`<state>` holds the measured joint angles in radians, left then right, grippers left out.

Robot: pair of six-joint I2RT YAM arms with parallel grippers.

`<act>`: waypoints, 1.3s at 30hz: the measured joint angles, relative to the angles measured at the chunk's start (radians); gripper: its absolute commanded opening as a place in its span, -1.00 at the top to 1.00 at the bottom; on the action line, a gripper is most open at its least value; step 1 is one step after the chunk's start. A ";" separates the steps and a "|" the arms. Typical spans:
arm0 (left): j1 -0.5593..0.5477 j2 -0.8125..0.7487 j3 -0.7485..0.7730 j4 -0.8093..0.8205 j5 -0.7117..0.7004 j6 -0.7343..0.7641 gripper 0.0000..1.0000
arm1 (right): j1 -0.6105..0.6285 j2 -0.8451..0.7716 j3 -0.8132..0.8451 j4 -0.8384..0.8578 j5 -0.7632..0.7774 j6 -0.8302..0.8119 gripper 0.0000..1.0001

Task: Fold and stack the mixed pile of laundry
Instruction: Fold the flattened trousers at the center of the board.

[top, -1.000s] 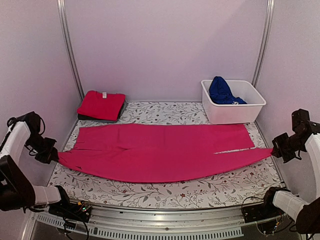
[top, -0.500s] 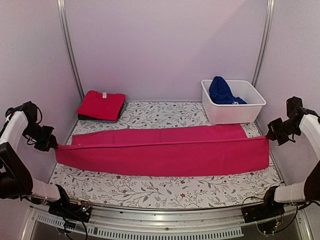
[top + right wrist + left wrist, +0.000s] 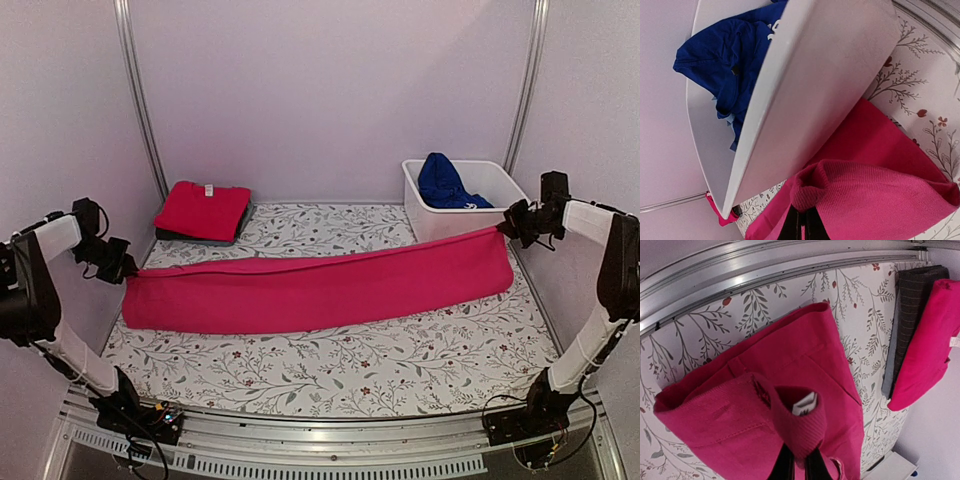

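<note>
Two ends of the magenta-pink garment (image 3: pixel 320 285) are pinched, one in each gripper. It spans nearly the whole width of the table as a long doubled band. Its middle rests on the floral cloth (image 3: pixel 330 375) while both ends are held up off it.

The left gripper (image 3: pixel 116 268) has its jaws clamped together on a bunched corner; the left wrist view shows the fabric wrapped over the fingertips. The right gripper (image 3: pixel 512 222) is likewise closed on the far corner, right beside the near wall of the white tub (image 3: pixel 470 228). That end rides higher than the left one.

I'd say this is mid-fold: the lengthwise fold is still being made and the long strip has yet to be shortened. The next move probably calls for settling the band flat, then carrying one end across to meet the other. The arms should move in step so the layers don't slide apart, and the right end should stay off the tub wall.

Farther out, the red tee (image 3: pixel 203 208) lies folded at the back left on a dark charcoal piece (image 3: pixel 188 236). The royal blue garment (image 3: pixel 440 180) sits heaped in the tub, not yet folded.
</note>
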<state>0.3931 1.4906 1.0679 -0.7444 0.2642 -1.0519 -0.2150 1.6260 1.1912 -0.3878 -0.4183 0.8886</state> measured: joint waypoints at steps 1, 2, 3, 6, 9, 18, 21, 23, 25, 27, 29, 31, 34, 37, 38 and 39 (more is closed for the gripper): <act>-0.005 0.019 0.000 0.024 -0.003 0.000 1.00 | 0.012 0.031 0.022 0.027 -0.003 -0.011 1.00; -0.008 0.038 0.001 0.046 -0.007 0.000 1.00 | 0.022 0.054 0.032 0.051 -0.003 -0.016 1.00; -0.010 0.059 0.004 0.063 -0.010 0.001 1.00 | 0.031 0.074 0.034 0.073 -0.001 -0.019 1.00; -0.020 0.148 0.026 0.118 -0.012 0.007 1.00 | 0.050 0.135 0.012 0.134 0.011 -0.025 1.00; -0.047 0.252 0.051 0.164 -0.021 0.017 1.00 | 0.052 0.206 -0.016 0.176 0.016 -0.026 1.00; -0.108 0.402 0.102 0.224 -0.048 0.063 1.00 | 0.061 0.361 -0.044 0.214 0.040 -0.022 1.00; -0.108 0.385 0.072 0.247 -0.047 0.074 1.00 | 0.064 0.291 -0.121 0.201 0.080 -0.007 1.00; -0.109 0.357 0.027 0.282 -0.048 0.080 1.00 | 0.058 0.224 -0.193 0.182 0.105 0.005 1.00; -0.113 0.311 -0.035 0.301 -0.048 0.085 1.00 | 0.044 0.151 -0.270 0.154 0.122 0.017 1.00; -0.116 0.254 -0.099 0.295 -0.047 0.091 1.00 | 0.022 0.079 -0.340 0.126 0.134 0.024 1.00; -0.120 0.194 -0.158 0.272 -0.043 0.095 1.00 | -0.005 0.008 -0.401 0.087 0.141 0.029 1.00; -0.124 0.120 -0.217 0.225 -0.045 0.098 1.00 | -0.035 -0.060 -0.453 0.045 0.148 0.031 1.00; -0.127 -0.008 -0.275 0.095 -0.063 0.099 1.00 | -0.076 -0.155 -0.511 -0.026 0.154 0.029 1.00; -0.113 -0.129 -0.280 0.008 -0.072 0.099 1.00 | -0.092 -0.238 -0.516 -0.090 0.156 0.021 1.00; -0.104 -0.158 -0.273 -0.012 -0.070 0.099 1.00 | -0.095 -0.260 -0.505 -0.108 0.155 0.014 1.00; -0.093 -0.175 -0.260 -0.031 -0.066 0.099 1.00 | -0.096 -0.272 -0.494 -0.122 0.155 0.010 1.00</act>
<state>0.2996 1.3155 0.8078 -0.7750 0.1978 -0.9527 -0.3111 1.3544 0.6975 -0.5095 -0.2634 0.8986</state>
